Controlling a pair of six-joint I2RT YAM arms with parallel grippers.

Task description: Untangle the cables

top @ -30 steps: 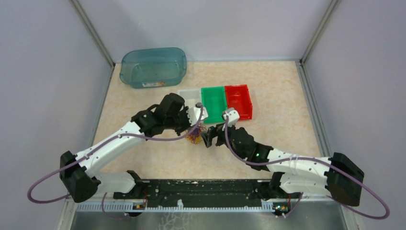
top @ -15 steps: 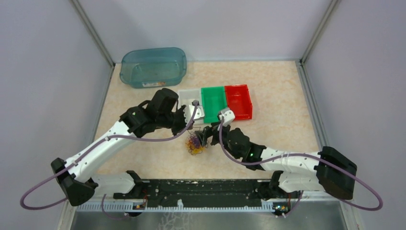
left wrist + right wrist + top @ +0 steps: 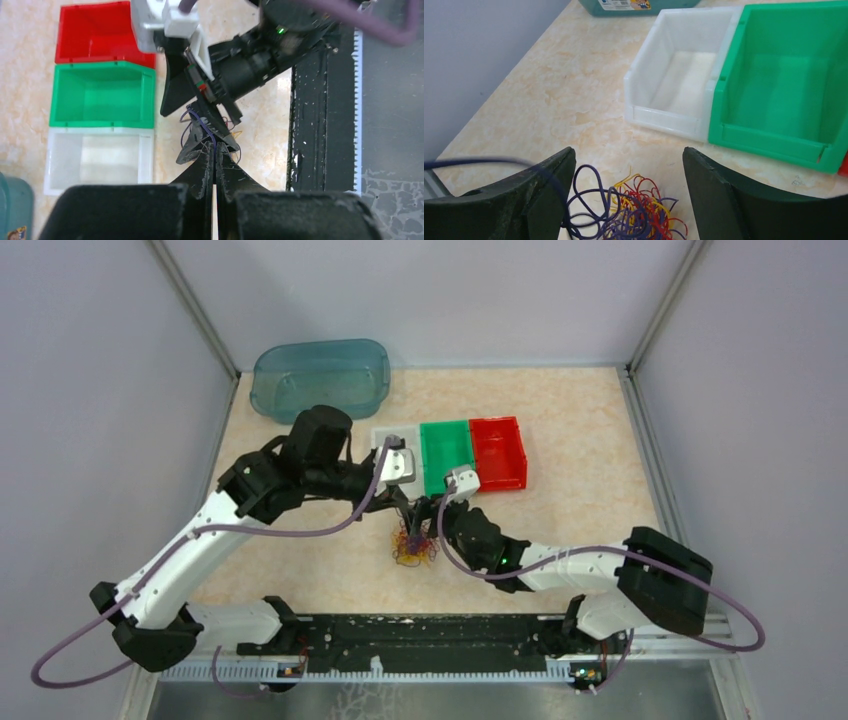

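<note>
1. Over the last second the left arm has drawn back and up toward the far left. The right arm has slid in leftward, and the cables (image 3: 634, 212) now lie slightly nearer the arm bases.
2. Nearest, the black base rail (image 3: 420, 635) runs along the near edge. A bare strip of tabletop (image 3: 574, 100) separates it from the heap.
3. The cables sit as one loose heap of purple, red and yellow loops, not yet separated.
4. The right claw (image 3: 628, 152) stands wide above the heap, a finger on either side, holding nothing.
5. The left claw (image 3: 214, 150) is pinched tight on a purple cable (image 3: 479, 161), which runs in a loose curve out of the heap. One strand seems to be coming free, and the right claw looks placed to hold the rest down.
6. Just beyond stand the clear bin (image 3: 664, 122), green bin (image 3: 769, 142) and red bin (image 3: 500, 421) in a row. They are close to the claws, so pulling farther that way is cramped, and there is more open tabletop to either side.
7. Farthest, a teal tub (image 3: 300, 412) sits by the back-left corner.
</note>
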